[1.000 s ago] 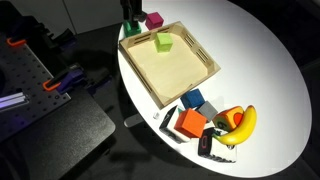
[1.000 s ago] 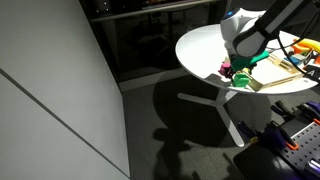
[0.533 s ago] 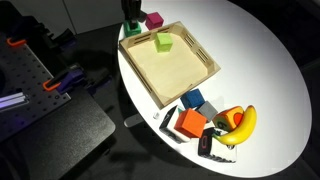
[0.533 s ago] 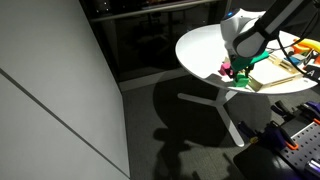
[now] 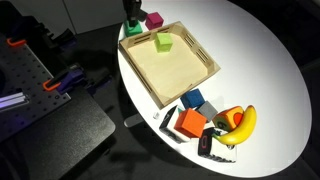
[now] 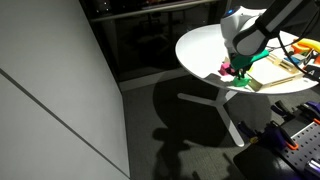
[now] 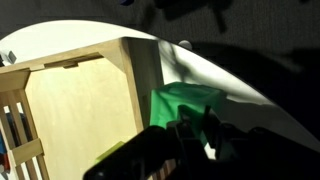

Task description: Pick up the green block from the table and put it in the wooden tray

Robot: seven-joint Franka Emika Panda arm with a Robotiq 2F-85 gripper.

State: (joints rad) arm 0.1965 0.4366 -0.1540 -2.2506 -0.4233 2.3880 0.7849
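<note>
My end effector point(image 7: 195, 130) clamped on the green block point(image 7: 185, 102); wooden tray point(image 7: 75, 110) just beside it, magenta cube point(image 5: 154, 20) near, on the table point(image 5: 260, 60)

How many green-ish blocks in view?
2: the green block just outside the wooden tray, by the gripper; a lime block inside it. The pile may hide others.

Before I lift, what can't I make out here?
1. Grip on the green block: in the wrist view the gripper is dark and blurred, so jaw contact is unclear.
2. The green block in an exterior view: too small, partly hidden by the gripper.
3. The tray: cut off by the wrist view's left and bottom edges.
4. The gripper in an exterior view: cut off by the top edge.
</note>
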